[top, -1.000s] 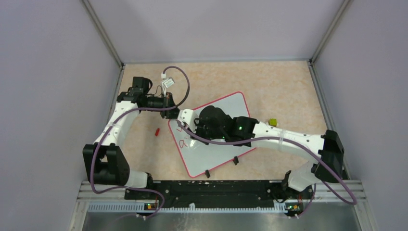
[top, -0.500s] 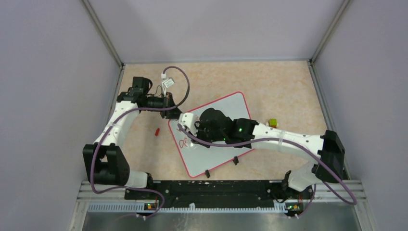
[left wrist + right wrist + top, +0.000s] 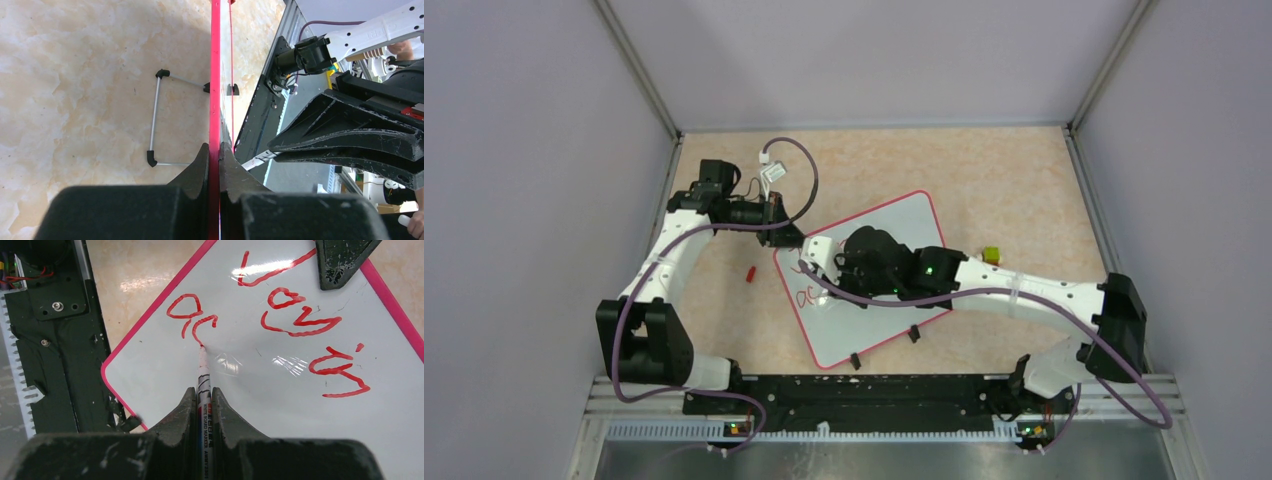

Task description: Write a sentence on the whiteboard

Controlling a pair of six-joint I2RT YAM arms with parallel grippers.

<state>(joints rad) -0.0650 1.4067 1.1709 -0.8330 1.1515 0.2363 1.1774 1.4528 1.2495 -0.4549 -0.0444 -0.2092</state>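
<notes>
Mid-writing. Right gripper (image 3: 203,392) clenched on marker (image 3: 202,365); tip touches whiteboard (image 3: 260,410) just ahead, at the sentence (image 3: 295,320). Left gripper (image 3: 214,150) pinches board's frame. Next: form following letter, light steady contact.

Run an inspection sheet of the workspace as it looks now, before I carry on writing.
Surface: beige marbled tabletop, no spills seen.
Job's things: whiteboard lies at an angle on the table. The sentence is partly written in red. The marker has its tip on the board at the end of the second line.
Clutter: small red item, possibly a marker cap, left of the board. Small yellow-green object to its right.
Grippers: left gripper is shut on the whiteboard's pink edge. Right gripper is shut on the marker.
Cables: purple cable loops above the left wrist. Another crosses the board over the right arm.
Surroundings: plain grey walls. Black rail at the near edge.
</notes>
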